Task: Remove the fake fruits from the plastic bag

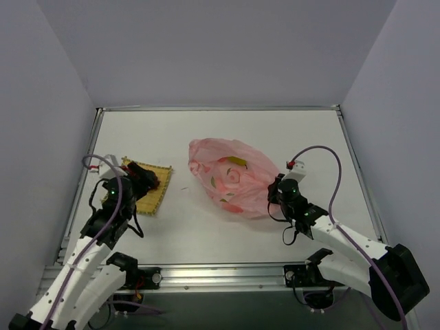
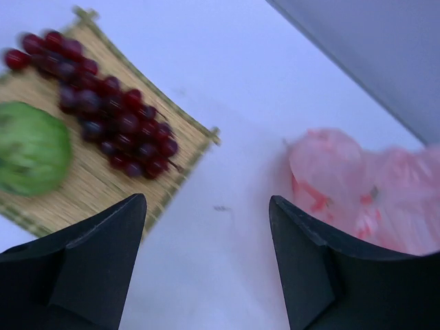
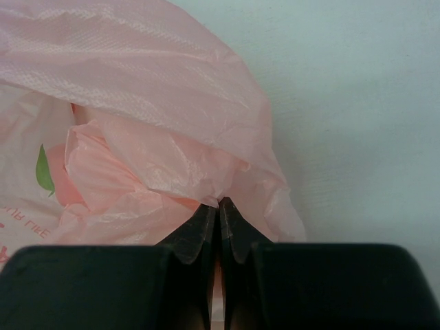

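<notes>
Mid-counter [image 1: 206, 227]: pink plastic bag [image 1: 230, 177], near edge pinched tight between closed right fingers [image 3: 199, 230]. To its left, yellow mat [image 2: 89, 179] bearing green apple [image 2: 31, 148] beside dark red grape bunch [image 2: 113, 117]. Above the mat's edge, left fingers [image 2: 103, 254] spread wide, gripping nothing.

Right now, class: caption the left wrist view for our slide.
Open left hand; grape bunch and green fruit on woven mat; pink bag apart.
</notes>
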Robot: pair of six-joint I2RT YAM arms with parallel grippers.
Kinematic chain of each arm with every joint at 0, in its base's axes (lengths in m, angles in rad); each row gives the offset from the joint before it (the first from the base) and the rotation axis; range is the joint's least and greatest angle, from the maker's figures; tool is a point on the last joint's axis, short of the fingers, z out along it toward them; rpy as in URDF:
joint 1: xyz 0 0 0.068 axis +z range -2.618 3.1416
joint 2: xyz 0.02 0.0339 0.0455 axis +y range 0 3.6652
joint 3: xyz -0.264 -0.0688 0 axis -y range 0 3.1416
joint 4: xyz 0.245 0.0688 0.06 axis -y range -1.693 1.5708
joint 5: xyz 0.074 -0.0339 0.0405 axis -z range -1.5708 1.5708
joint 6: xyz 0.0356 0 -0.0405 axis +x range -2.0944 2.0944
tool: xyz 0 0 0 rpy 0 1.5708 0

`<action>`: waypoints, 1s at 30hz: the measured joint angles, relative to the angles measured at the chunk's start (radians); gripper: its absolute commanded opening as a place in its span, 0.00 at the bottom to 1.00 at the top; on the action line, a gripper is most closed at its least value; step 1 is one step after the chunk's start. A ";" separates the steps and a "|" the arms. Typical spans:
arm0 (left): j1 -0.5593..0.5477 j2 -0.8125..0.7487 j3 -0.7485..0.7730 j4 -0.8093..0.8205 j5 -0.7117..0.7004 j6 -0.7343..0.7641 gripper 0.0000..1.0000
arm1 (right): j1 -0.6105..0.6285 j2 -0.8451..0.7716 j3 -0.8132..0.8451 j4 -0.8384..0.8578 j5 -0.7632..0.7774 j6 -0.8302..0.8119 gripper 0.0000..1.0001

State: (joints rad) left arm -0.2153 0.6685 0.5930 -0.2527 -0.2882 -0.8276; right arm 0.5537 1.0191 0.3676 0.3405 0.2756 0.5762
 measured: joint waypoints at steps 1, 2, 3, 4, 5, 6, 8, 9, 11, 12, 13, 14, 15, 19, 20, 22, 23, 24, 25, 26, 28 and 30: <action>-0.103 0.013 0.007 0.000 -0.002 0.001 0.69 | 0.009 0.000 0.000 0.000 0.004 0.000 0.00; -0.193 0.044 0.021 0.000 -0.013 0.005 0.68 | 0.017 0.000 0.000 0.000 0.009 0.000 0.00; -0.290 0.089 0.041 0.002 -0.034 0.011 0.68 | 0.022 0.000 0.000 0.000 0.016 0.000 0.00; -0.377 0.147 0.069 0.005 -0.053 0.018 0.68 | 0.025 0.000 0.000 -0.001 0.021 0.000 0.00; -0.459 0.216 0.108 0.006 -0.071 0.029 0.68 | 0.027 0.000 0.000 -0.001 0.025 0.001 0.00; -0.536 0.281 0.153 0.019 -0.087 0.044 0.68 | 0.030 -0.004 0.000 -0.004 0.032 0.002 0.00; -0.643 0.459 0.259 0.051 -0.101 0.080 0.67 | 0.031 -0.020 -0.001 -0.011 0.046 0.003 0.00; -0.675 0.531 0.304 0.070 -0.101 0.096 0.67 | 0.031 -0.032 -0.001 -0.013 0.052 0.004 0.00; -0.703 0.659 0.384 0.098 -0.100 0.126 0.65 | 0.031 -0.052 -0.001 -0.012 0.061 0.004 0.00; -0.710 0.719 0.427 0.101 -0.098 0.142 0.63 | 0.031 -0.060 -0.001 -0.011 0.064 0.004 0.00; -0.711 0.780 0.470 0.107 -0.097 0.152 0.62 | 0.031 -0.062 -0.001 -0.011 0.067 0.003 0.00; -0.711 0.837 0.512 0.110 -0.096 0.166 0.62 | 0.031 -0.063 -0.001 -0.012 0.069 0.003 0.00; -0.711 0.892 0.558 0.109 -0.094 0.176 0.60 | 0.031 -0.063 -0.001 -0.013 0.069 0.003 0.00; -0.706 1.094 0.731 0.105 -0.100 0.208 0.47 | 0.031 -0.062 -0.001 -0.013 0.069 0.003 0.00; -0.705 1.133 0.764 0.104 -0.102 0.213 0.47 | 0.031 -0.061 -0.001 -0.012 0.069 0.003 0.00; -0.700 1.199 0.819 0.097 -0.102 0.224 0.43 | 0.031 -0.060 -0.001 -0.010 0.068 0.003 0.00; -0.697 1.223 0.840 0.097 -0.103 0.227 0.41 | 0.031 -0.060 -0.001 -0.009 0.068 0.003 0.00; -0.693 1.244 0.857 0.096 -0.103 0.234 0.40 | 0.031 -0.060 -0.001 -0.009 0.068 0.003 0.00; -0.692 1.256 0.871 0.089 -0.106 0.243 0.40 | 0.031 -0.060 -0.001 -0.009 0.068 0.003 0.00; -0.692 1.266 0.886 0.084 -0.110 0.253 0.39 | 0.031 -0.060 -0.001 -0.008 0.068 0.003 0.00; -0.693 1.275 0.911 0.072 -0.132 0.277 0.39 | 0.031 -0.060 -0.001 -0.008 0.068 0.003 0.00; -0.695 1.268 0.916 0.071 -0.166 0.291 0.38 | 0.031 -0.060 -0.001 -0.009 0.066 0.003 0.00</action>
State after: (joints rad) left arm -0.9108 1.9369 1.5085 -0.1822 -0.4538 -0.5362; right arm 0.5842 0.9592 0.3664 0.3317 0.3420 0.5793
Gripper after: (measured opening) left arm 0.388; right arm 0.003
